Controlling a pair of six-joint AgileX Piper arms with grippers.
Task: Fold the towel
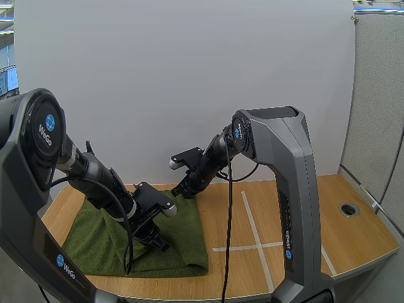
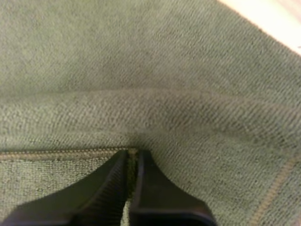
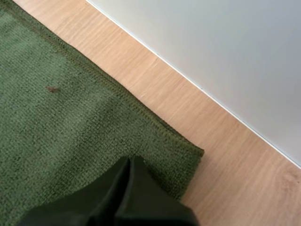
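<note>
Your left gripper [image 2: 132, 157]: jaws nearly together, pinching the towel [image 2: 150, 70] at its stitched hem. Can't tell how many layers they grip. Right gripper [image 3: 129, 162]: fingers pressed into one wedge, nothing between, over the towel's far right corner; contact unclear. Towel lies on the table [image 1: 360, 237], left half, near the front edge.

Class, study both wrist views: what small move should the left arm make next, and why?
Probably lift the left gripper slightly, raising the pinched hem. Its tips are closed on the edge of the towel, with a fold ridged just ahead of them, while the right gripper, shut, is over the towel near its far corner.
</note>
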